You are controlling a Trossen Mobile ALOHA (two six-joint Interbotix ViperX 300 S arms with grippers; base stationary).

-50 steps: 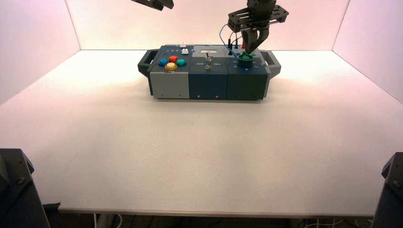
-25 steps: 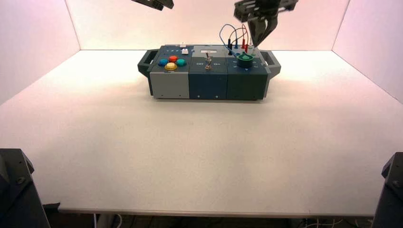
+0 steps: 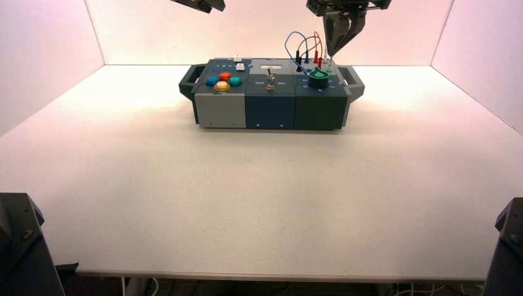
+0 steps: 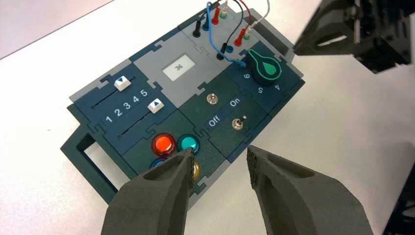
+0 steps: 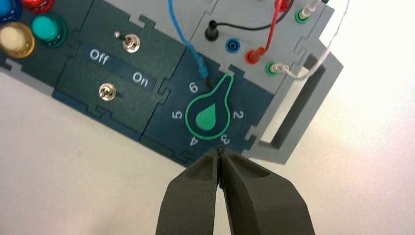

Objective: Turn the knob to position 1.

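The green knob point(image 3: 319, 75) sits on a dark collar at the right end of the box point(image 3: 269, 108). In the right wrist view the knob point(image 5: 209, 116) points between the 6 and the 2; the numbers 2 to 6 show around it. My right gripper point(image 3: 333, 52) hangs above and just behind the knob, clear of it, shut and empty point(image 5: 218, 152). My left gripper point(image 3: 198, 5) is parked high at the back left, open and empty point(image 4: 219, 159). The knob also shows in the left wrist view point(image 4: 266, 68).
Wires point(image 3: 302, 44) loop up from sockets just behind the knob. A metal toggle switch point(image 3: 270, 83) stands mid-box, coloured push buttons point(image 3: 223, 81) at the left end. Box handles point(image 3: 351, 75) stick out at both ends. White walls surround the table.
My right gripper has lifted off the knob and risen up and slightly back, leaving the knob uncovered. The left arm has not moved.
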